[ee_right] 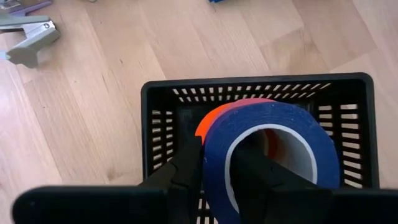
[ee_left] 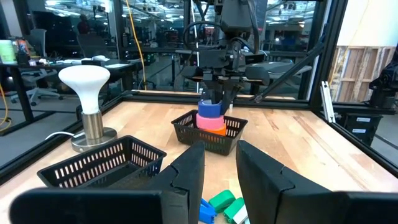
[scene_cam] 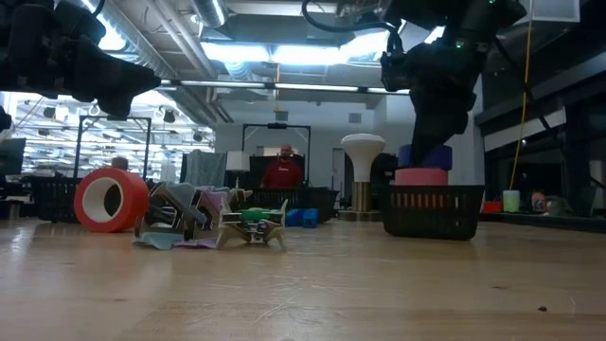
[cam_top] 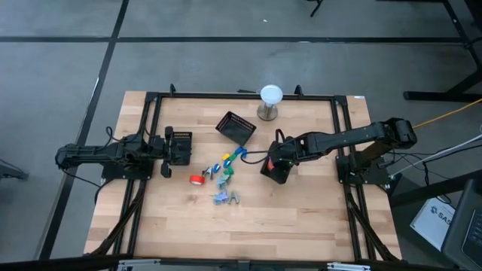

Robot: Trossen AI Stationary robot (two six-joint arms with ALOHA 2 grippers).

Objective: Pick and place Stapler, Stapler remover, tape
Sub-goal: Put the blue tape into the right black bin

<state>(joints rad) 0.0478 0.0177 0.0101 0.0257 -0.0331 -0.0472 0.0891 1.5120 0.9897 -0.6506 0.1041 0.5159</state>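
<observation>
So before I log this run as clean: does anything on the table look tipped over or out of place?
One black mesh basket near the lamp stands upright on its base, its opening facing up. The other basket stands upright under the right gripper, which holds a blue tape roll.

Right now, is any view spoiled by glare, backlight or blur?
Low view: bright ceiling lights backlight the scene, leaving both arms as dark silhouettes, and the red tape stays readable. Left wrist view: its own end effector looms soft and dark. Right wrist view: evenly lit, the blue tape sharp. High view: even, no glare.
</observation>
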